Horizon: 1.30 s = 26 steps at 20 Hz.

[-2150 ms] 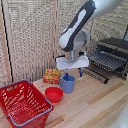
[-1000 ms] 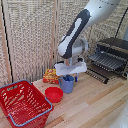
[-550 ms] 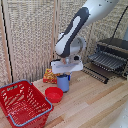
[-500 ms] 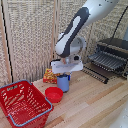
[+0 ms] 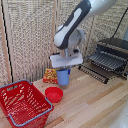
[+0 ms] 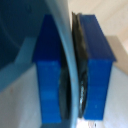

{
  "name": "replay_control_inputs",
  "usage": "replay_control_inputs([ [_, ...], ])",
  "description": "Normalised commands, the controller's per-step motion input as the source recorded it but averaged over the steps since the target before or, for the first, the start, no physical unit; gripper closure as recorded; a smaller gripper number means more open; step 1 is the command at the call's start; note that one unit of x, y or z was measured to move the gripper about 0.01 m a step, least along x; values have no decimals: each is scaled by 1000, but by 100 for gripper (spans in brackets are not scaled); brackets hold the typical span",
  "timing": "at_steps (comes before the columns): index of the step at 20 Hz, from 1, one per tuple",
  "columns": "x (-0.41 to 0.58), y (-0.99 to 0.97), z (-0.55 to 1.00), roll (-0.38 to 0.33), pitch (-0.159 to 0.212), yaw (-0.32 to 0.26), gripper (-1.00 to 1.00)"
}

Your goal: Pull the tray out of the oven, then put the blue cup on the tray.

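The blue cup (image 5: 63,77) hangs under my gripper (image 5: 65,69), between the snack bag and the oven's open door. In the wrist view the two blue fingers (image 6: 96,75) are shut on the cup's thin wall (image 6: 67,45), one inside and one outside. Whether the cup's base touches the table I cannot tell. The oven (image 5: 116,46) stands at the exterior view's right with its door (image 5: 93,73) folded down. The tray (image 5: 106,60), a dark wire rack, sticks out of the oven's mouth above the door.
A red bowl (image 5: 53,94) lies on the wooden table just in front of the cup. A red basket (image 5: 22,103) fills the near corner at the exterior view's left. An orange snack bag (image 5: 50,75) leans by the slatted wall.
The arm and gripper have drifted slightly toward the exterior view's left, and the cup has moved with them. The tray, bowl and basket have stayed put.
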Motion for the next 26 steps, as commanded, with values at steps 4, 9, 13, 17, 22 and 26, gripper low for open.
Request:
replay_control_inputs([
  [4, 507, 0, 932, -110, 39, -198, 100],
  [9, 520, -138, 797, -92, 32, -210, 100],
  [13, 484, -641, 704, 0, -22, -103, 100],
  [17, 371, -953, 726, 12, -53, -54, 100],
  [22, 235, -1000, 745, 29, -24, -43, 100],
  [26, 70, -1000, 616, 24, 0, -43, 100],
])
